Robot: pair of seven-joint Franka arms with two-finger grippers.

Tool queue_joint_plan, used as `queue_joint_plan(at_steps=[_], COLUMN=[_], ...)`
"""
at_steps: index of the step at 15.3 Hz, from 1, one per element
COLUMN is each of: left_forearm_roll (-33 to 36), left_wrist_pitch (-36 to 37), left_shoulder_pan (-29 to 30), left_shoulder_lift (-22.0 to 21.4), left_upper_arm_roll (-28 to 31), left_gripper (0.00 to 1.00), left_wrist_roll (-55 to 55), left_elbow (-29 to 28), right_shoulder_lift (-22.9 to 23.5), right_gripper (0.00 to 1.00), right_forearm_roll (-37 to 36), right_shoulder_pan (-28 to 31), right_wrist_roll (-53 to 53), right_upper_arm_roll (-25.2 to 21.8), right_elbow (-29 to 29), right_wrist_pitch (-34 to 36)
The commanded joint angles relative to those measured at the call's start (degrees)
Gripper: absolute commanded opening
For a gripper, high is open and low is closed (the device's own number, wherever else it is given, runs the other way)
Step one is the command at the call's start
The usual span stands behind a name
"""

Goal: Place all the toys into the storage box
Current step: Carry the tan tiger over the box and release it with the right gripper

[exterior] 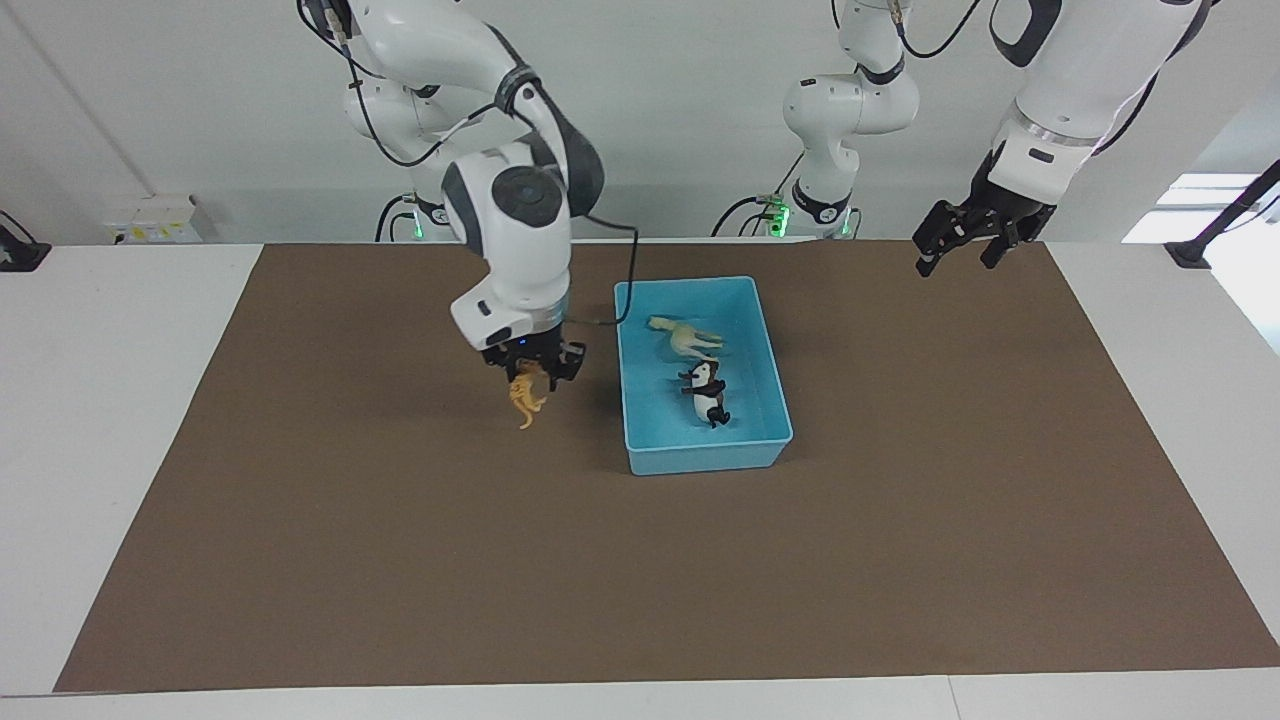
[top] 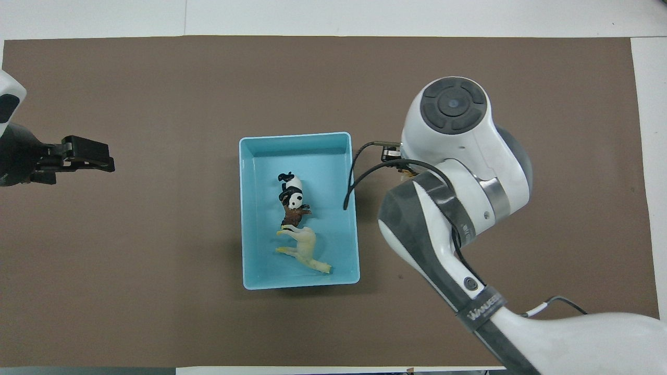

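Observation:
My right gripper (exterior: 535,368) is shut on the orange striped tiger (exterior: 526,396), which hangs from it in the air over the brown mat, beside the storage box on the side toward the right arm's end. The light blue storage box (exterior: 627,400) (top: 243,219) holds the cream-white horse (exterior: 683,336) (top: 306,248), the black-and-white panda (exterior: 708,393) (top: 292,188) and the brown lion (top: 295,213), lying close together. In the overhead view the right arm's wrist hides the gripper and the tiger. My left gripper (exterior: 957,258) (top: 104,159) is open and empty, raised over the mat at the left arm's end.
The brown mat (exterior: 400,560) covers most of the white table (exterior: 100,400). A black cable (top: 354,177) from the right wrist hangs over the box's wall.

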State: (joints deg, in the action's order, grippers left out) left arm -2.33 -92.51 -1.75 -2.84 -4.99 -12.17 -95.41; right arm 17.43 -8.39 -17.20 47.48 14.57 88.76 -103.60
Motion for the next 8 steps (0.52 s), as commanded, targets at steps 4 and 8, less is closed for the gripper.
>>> queue_joint_plan(at_steps=[4, 8], left_forearm_roll=[1.8, 1.89], left_wrist_pitch=[0.58, 1.36], left_shoulder_pan=[1.49, 1.76], left_shoulder_lift=[3.8, 4.77], left_upper_arm_roll=[-1.26, -1.34], left_gripper=[1.0, 1.0], left_wrist_roll=[4.5, 7.69], left_elbow=[4.09, 4.62], right_shoulder_lift=[4.63, 4.54], right_gripper=[0.0, 1.0], right_forearm_roll=[1.8, 1.8], right_shoulder_pan=[-9.68, -11.62], right_wrist_roll=[12.45, 17.63], right_upper_arm_roll=[0.29, 0.29], right_elbow=[-0.8, -1.4], right_wrist_pitch=[-8.89, -7.85])
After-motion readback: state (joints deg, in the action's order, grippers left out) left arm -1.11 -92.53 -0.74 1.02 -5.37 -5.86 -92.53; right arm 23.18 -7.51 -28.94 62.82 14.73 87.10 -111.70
